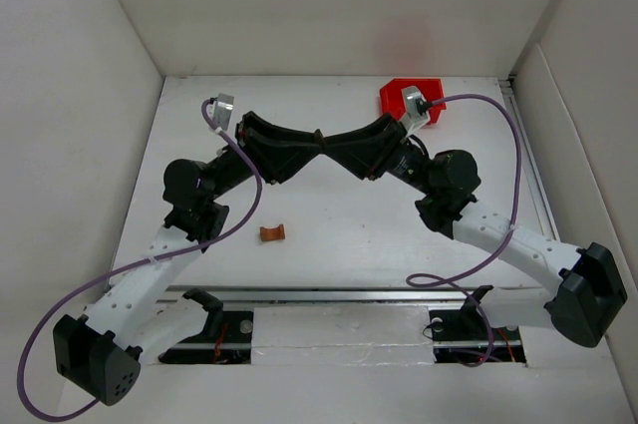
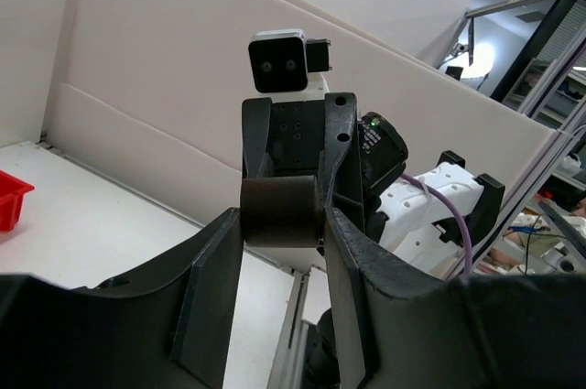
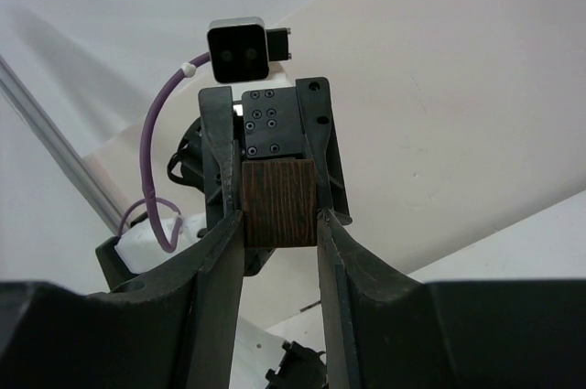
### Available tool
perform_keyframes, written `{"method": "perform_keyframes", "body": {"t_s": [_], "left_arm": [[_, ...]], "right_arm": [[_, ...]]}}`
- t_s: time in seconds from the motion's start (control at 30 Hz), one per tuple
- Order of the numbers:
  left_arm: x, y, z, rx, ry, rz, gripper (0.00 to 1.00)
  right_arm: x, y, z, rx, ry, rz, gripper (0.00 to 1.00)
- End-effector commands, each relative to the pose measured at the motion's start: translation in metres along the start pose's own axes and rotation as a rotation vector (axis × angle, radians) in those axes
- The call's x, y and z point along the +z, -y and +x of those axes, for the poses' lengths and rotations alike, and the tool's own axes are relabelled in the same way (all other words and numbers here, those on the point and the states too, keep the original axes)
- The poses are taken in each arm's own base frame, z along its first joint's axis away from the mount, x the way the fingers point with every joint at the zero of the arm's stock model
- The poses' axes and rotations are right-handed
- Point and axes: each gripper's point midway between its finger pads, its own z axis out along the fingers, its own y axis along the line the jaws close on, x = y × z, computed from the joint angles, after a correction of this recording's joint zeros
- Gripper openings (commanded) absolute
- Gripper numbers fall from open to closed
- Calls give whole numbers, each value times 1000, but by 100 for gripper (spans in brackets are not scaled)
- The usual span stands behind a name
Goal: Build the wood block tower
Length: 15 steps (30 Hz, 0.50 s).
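Note:
A dark brown wood block [image 3: 279,203] hangs in mid-air above the table's middle, caught between both grippers, which meet tip to tip. My right gripper [image 3: 280,216] is shut on it, a fingertip pressing each side. My left gripper [image 2: 281,217] comes from the opposite side, and its fingers also close against the same block [image 2: 279,212]. From the top view the two grippers [image 1: 311,138] [image 1: 327,138] form a bridge, with only a sliver of the block [image 1: 318,133] showing. A reddish-brown arch-shaped block [image 1: 272,233] lies on the table below. No tower is in view.
A red bin [image 1: 397,95] stands at the back right of the table, partly behind the right wrist camera; its corner [image 2: 11,197] shows in the left wrist view. White walls enclose the table on three sides. A metal rail [image 1: 349,294] runs along the near edge.

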Motion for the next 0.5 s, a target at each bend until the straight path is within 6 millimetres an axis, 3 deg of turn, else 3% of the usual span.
{"method": "perform_keyframes", "body": {"t_s": [0.0, 0.2, 0.37, 0.4, 0.43, 0.47], "left_arm": [[0, 30, -23, 83, 60, 82, 35], [0, 30, -24, 89, 65, 80, 25], [2, 29, -25, 86, 57, 78, 5], [4, 26, -24, 79, 51, 68, 1], [5, 27, -25, 77, 47, 68, 0], [6, 26, -24, 78, 40, 69, 0]], "right_arm": [[6, -16, -14, -37, 45, -41, 0], [7, -17, -13, -36, 38, -47, 0], [8, -19, -9, -30, 32, -58, 0], [8, -19, -10, -30, 32, -59, 4], [8, -19, -10, -30, 32, -59, 20], [8, -19, -10, -29, 34, -58, 29]]}}
